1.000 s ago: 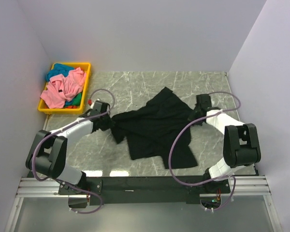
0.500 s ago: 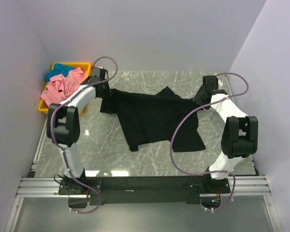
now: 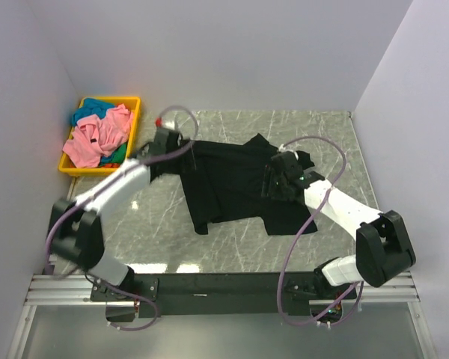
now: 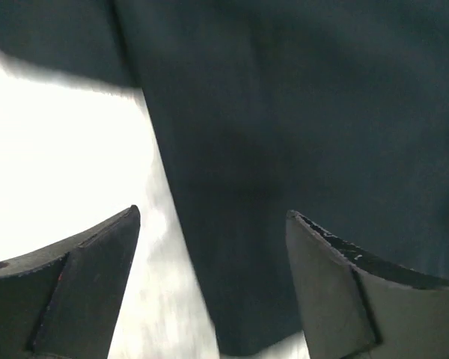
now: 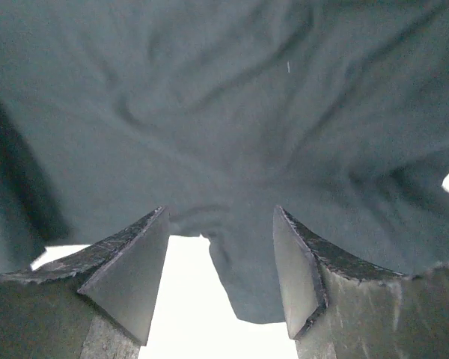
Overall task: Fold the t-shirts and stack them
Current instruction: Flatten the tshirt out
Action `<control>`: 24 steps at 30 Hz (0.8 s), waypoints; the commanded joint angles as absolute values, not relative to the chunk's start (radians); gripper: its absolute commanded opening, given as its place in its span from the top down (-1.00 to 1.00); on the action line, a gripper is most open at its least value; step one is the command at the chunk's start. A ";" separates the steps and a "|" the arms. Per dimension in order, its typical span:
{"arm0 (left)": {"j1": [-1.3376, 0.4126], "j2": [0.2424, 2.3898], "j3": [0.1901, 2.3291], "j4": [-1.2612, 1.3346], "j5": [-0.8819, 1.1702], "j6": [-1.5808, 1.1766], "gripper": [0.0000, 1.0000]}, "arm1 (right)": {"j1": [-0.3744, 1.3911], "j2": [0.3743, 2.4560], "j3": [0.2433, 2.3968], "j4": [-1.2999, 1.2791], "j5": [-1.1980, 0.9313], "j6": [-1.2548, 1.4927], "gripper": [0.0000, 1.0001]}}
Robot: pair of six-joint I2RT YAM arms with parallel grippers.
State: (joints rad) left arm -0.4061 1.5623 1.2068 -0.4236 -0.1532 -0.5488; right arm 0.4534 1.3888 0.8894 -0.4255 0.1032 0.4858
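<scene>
A large black t-shirt (image 3: 236, 183) lies spread and a little rumpled on the marble table (image 3: 157, 217). My left gripper (image 3: 182, 152) hovers over its left edge, open; in the left wrist view (image 4: 212, 213) the dark cloth (image 4: 307, 112) lies under the gap, gripped by neither finger. My right gripper (image 3: 275, 178) is over the shirt's right part, open; in the right wrist view (image 5: 221, 211) a flap of the cloth (image 5: 224, 112) shows loose between the fingers. Pink (image 3: 97, 138) and teal (image 3: 93, 107) t-shirts lie heaped in a bin.
The yellow bin (image 3: 133, 112) stands at the table's far left corner against the wall. White walls close off the left, back and right. Both arms' cables loop above the table beside the shirt.
Both grippers have gone from shut on the black shirt's edges to open. They carried the shirt toward the back, let it go, and swung inward over it.
</scene>
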 commanded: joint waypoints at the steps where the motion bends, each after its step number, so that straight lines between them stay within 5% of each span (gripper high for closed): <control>1: -0.478 1.406 0.988 -0.459 -0.160 -0.717 -0.67 | 0.468 1.345 0.832 -0.385 0.095 0.514 -0.27; 8: -0.791 1.142 0.706 -0.506 -0.231 -0.955 -0.66 | 0.469 1.341 0.784 -0.351 0.081 0.528 -0.25; 14: -0.977 1.233 0.690 -0.514 -0.271 -1.066 -0.66 | 0.465 1.385 0.778 -0.330 0.100 0.541 -0.25; 24: -1.012 1.367 0.747 -0.512 -0.457 -1.100 -0.20 | 0.431 1.419 0.758 -0.290 0.083 0.566 -0.22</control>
State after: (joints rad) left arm -1.0092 1.3636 0.6899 -0.5289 -0.3618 -1.0733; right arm 0.4515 1.4136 0.7757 -0.3355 0.0807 0.5495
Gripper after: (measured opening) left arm 0.615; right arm 0.616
